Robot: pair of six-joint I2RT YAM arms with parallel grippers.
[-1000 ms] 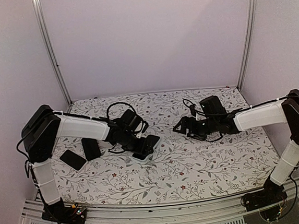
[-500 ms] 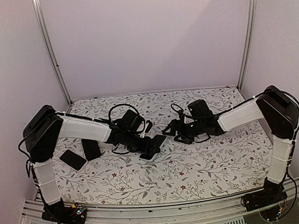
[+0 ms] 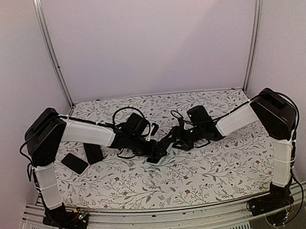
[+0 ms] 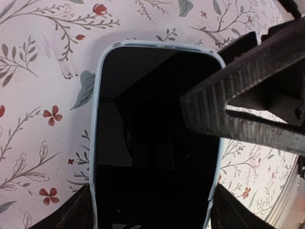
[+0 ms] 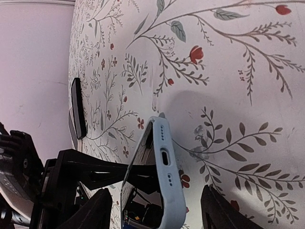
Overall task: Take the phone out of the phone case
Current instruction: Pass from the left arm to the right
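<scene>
Pale-blue case (image 5: 167, 191), phone (image 4: 152, 143) inside, is hanging tilted off the table (image 3: 216, 168), the left gripper (image 4: 151, 207) clamping its sides while the right gripper (image 5: 157, 200), jaws apart, is straddling the port end aimed straight at it.

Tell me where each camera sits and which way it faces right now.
Top external: above and behind the bases, looking down on the table; both arms show, left gripper and right gripper close together mid-table.
Left wrist: faces the screen of the cased phone; own fingers flank it.
Right wrist: looks low across the table at the phone's port end; own fingers show.
Shared: both wrist views see the cased phone.
</scene>
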